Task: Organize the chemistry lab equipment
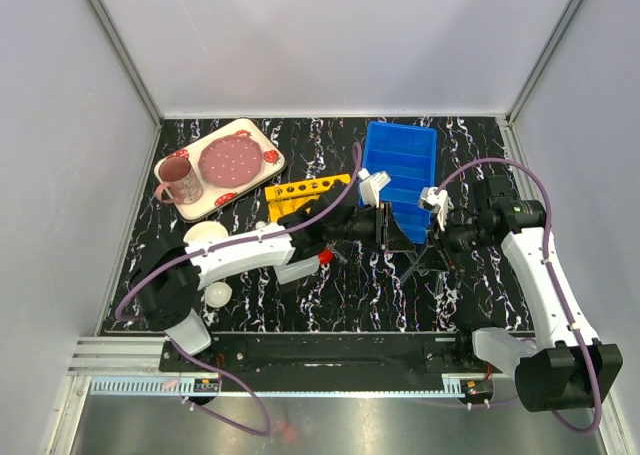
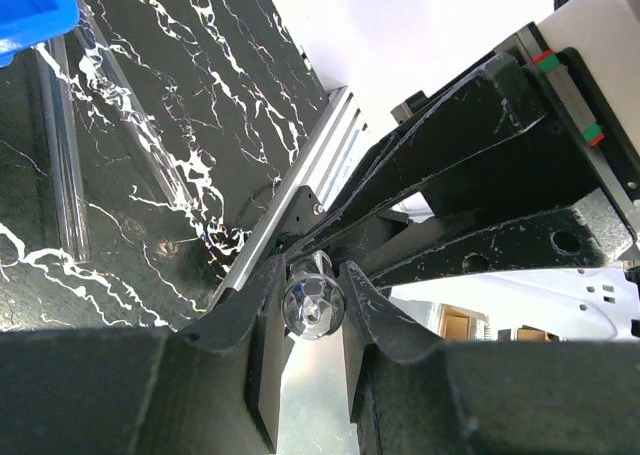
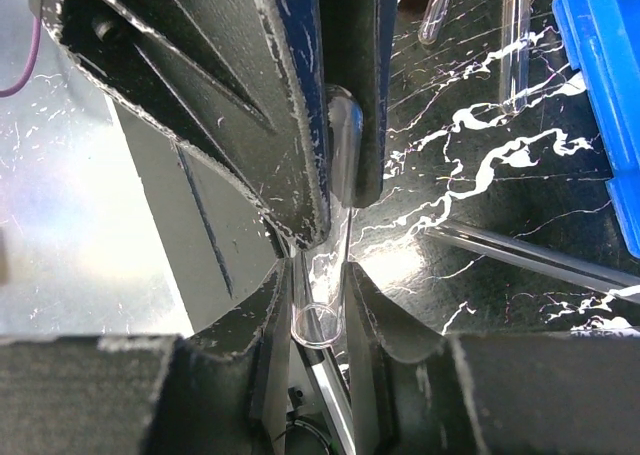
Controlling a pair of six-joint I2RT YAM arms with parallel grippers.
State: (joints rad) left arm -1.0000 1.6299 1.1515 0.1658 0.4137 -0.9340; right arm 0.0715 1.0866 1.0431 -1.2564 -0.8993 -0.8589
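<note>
Risks cracking the test tube (image 2: 313,307), pinched by left gripper (image 2: 312,275) and, at three o'clock, right gripper (image 3: 318,275), under any crooked pull.

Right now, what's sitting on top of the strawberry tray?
A pink mug and a round strawberry-patterned plate sit on the tray. The tray surface beneath them is covered, so anything under them cannot be seen.

L claw (image 2: 315,297), R claw (image 3: 318,290) facing tip-to-tip, each pinched on same test tube (image 3: 319,325); both arms reach inward.
</note>
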